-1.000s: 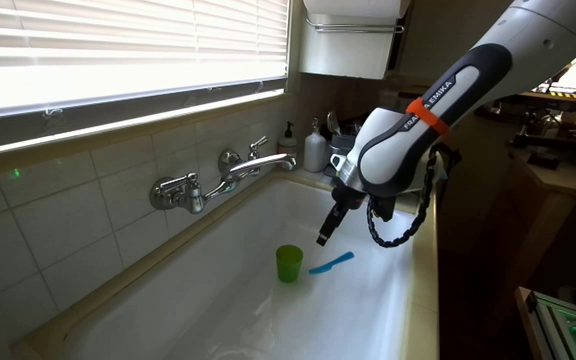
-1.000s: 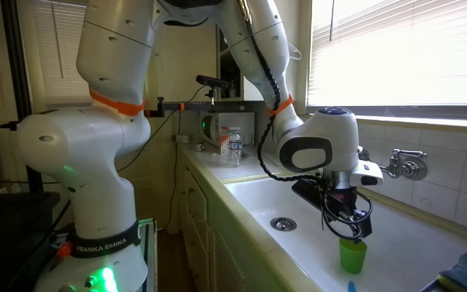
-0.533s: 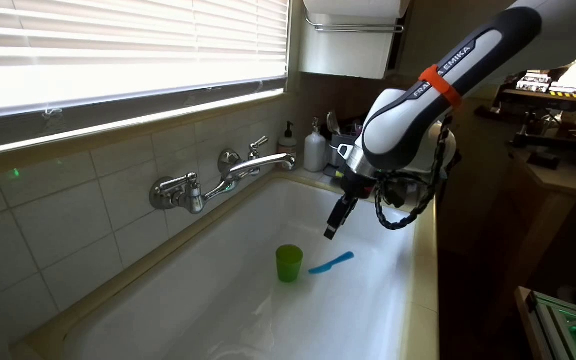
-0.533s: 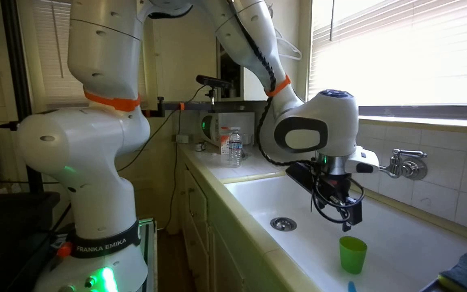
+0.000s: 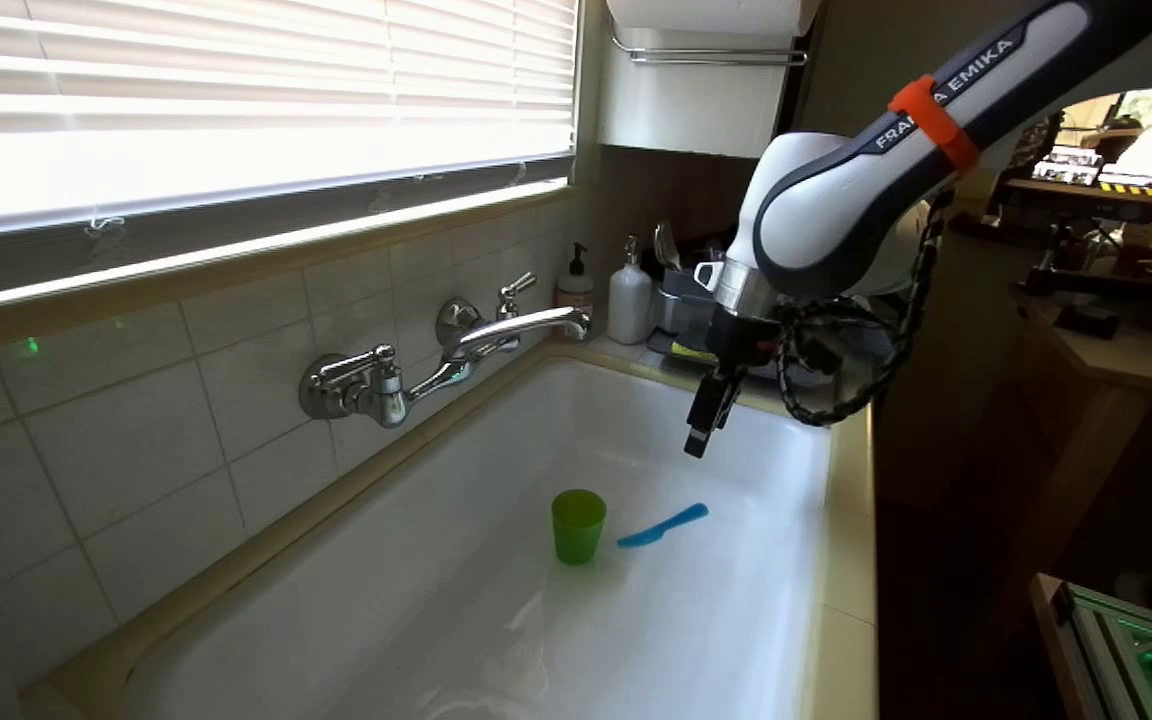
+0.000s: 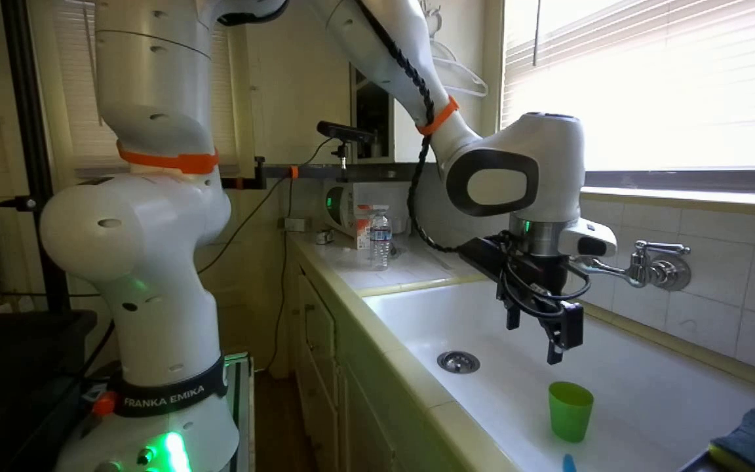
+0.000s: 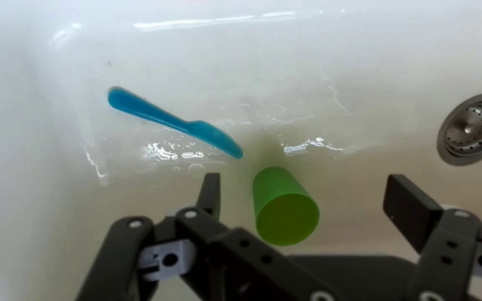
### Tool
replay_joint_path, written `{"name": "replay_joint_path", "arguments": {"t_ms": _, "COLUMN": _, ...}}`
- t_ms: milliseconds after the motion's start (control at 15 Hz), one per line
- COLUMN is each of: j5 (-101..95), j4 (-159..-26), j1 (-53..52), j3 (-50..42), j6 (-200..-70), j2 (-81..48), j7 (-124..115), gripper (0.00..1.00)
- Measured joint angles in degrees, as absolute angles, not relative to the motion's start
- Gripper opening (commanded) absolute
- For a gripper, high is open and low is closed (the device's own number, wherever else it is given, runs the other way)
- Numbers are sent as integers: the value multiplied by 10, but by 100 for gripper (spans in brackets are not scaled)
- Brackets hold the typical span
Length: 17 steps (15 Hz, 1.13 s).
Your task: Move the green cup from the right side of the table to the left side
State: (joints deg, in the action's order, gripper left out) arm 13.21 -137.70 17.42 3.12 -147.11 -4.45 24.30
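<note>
White and glossy, the sink basin (image 5: pixel 476 590) is the largest vessel here, bright streaks glinting along its floor in the wrist view. Beyond the basin's end, in an exterior view, stands a white microwave (image 6: pixel 390 196), its inside hidden. A chrome faucet (image 5: pixel 496 334) reaches out over the basin from the long side. The black gripper (image 6: pixel 535 339) hangs above the basin, its two jaws standing wide apart, well clear of the things lying in there. At a corner of the basin, in an exterior view, a grey holder (image 5: pixel 681 305) has metal utensils (image 5: pixel 668 246) standing up in it. Beyond the basin's end a clear bottle (image 6: pixel 381 244) stands labelled; how full it is I cannot tell. The green cup (image 5: pixel 577 530) stands upright on the basin floor, its mouth showing a darker green inside in the wrist view. A blue knife (image 7: pixel 176 122) lies flat on the basin floor, near the cup but apart from it. A metal strainer (image 7: pixel 471 128) is set into the basin floor.
</note>
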Motion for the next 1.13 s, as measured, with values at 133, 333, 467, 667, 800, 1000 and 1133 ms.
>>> {"name": "replay_joint_path", "arguments": {"t_ms": 133, "j5": 106, "j4": -1379, "j1": 154, "j3": 9, "j6": -1451, "j2": -35, "j7": 219, "gripper": 100}}
{"name": "replay_joint_path", "arguments": {"t_ms": 333, "j5": 92, "j4": -1382, "j1": 134, "j3": -11, "j6": -1429, "j2": -19, "j7": 206, "gripper": 100}}
{"name": "replay_joint_path", "arguments": {"t_ms": 467, "j5": 92, "j4": -1384, "j1": 125, "j3": -21, "j6": -1421, "j2": -5, "j7": 206, "gripper": 100}}
{"name": "replay_joint_path", "arguments": {"t_ms": 667, "j5": 90, "j4": -1386, "j1": 117, "j3": -32, "j6": -1409, "j2": 13, "j7": 205, "gripper": 100}}
{"name": "replay_joint_path", "arguments": {"t_ms": 800, "j5": 55, "j4": -1387, "j1": 114, "j3": -40, "j6": -1380, "j2": 22, "j7": 199, "gripper": 100}}
{"name": "replay_joint_path", "arguments": {"t_ms": 1000, "j5": 35, "j4": -1387, "j1": 113, "j3": -45, "j6": -1364, "j2": 27, "j7": 199, "gripper": 100}}
{"name": "replay_joint_path", "arguments": {"t_ms": 1133, "j5": 34, "j4": -1388, "j1": 112, "j3": -45, "j6": -1364, "j2": 27, "j7": 199, "gripper": 100}}
